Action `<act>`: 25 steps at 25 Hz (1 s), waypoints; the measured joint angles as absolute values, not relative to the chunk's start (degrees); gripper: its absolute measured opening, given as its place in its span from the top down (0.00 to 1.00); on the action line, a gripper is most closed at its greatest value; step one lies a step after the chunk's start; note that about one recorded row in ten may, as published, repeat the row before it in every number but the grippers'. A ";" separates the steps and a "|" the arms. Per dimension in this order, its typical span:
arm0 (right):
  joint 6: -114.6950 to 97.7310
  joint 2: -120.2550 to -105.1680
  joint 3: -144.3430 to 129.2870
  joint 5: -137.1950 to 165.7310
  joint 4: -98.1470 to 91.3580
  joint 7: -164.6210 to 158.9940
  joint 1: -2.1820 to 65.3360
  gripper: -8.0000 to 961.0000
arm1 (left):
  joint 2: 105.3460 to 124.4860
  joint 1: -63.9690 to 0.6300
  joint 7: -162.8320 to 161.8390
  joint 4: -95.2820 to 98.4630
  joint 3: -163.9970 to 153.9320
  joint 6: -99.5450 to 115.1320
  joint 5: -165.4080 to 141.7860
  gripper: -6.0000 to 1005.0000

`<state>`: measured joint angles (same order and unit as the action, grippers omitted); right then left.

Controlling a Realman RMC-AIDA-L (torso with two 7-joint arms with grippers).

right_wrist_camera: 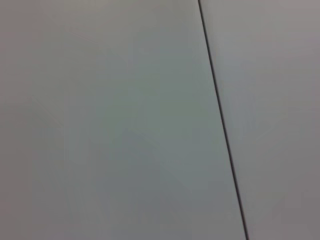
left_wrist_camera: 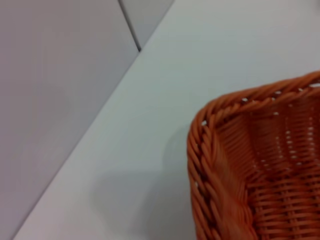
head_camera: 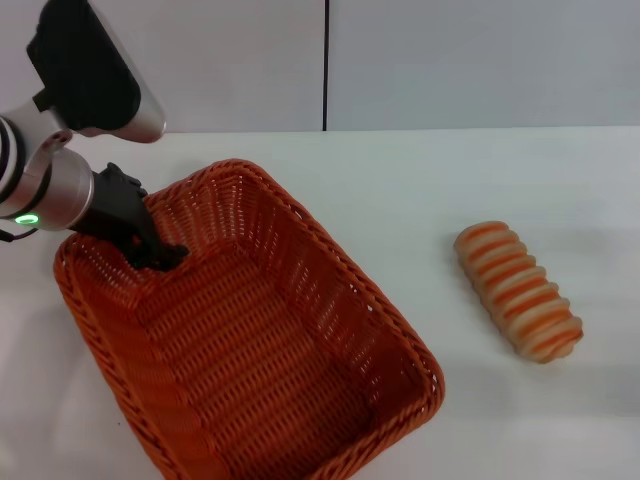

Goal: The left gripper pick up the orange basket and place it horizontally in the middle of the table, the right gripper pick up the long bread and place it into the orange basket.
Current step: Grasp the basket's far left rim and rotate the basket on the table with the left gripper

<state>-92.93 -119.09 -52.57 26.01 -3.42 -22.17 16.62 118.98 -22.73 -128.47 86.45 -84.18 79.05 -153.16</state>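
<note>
While the left gripper reaches over the far rim of the orange basket, apparently pinching that wall, it should swing the basket level gently so the weave cannot slip. Whether its fingers truly close is unclear. Long bread lies right of the basket; the right gripper is unseen.

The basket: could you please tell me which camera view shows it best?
The head view: the basket shows nearly whole, lying diagonally, with the left claw at its far-left rim. The left wrist view shows only one rim corner; the right wrist view shows none.
</note>
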 joint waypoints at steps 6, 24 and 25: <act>-92.96 -119.09 -51.58 26.01 -3.14 -22.16 16.61 0.37 | 118.97 -23.73 -128.83 86.12 -85.05 81.22 -154.31 0.39; -93.08 -118.78 -50.46 26.01 -5.24 -22.57 17.34 0.38 | 118.80 -24.17 -155.31 91.31 -84.15 80.93 -154.09 0.77; -93.04 -118.76 -50.41 26.02 -5.54 -22.58 17.43 0.38 | 118.77 -24.11 -156.66 91.32 -83.07 80.96 -153.95 0.77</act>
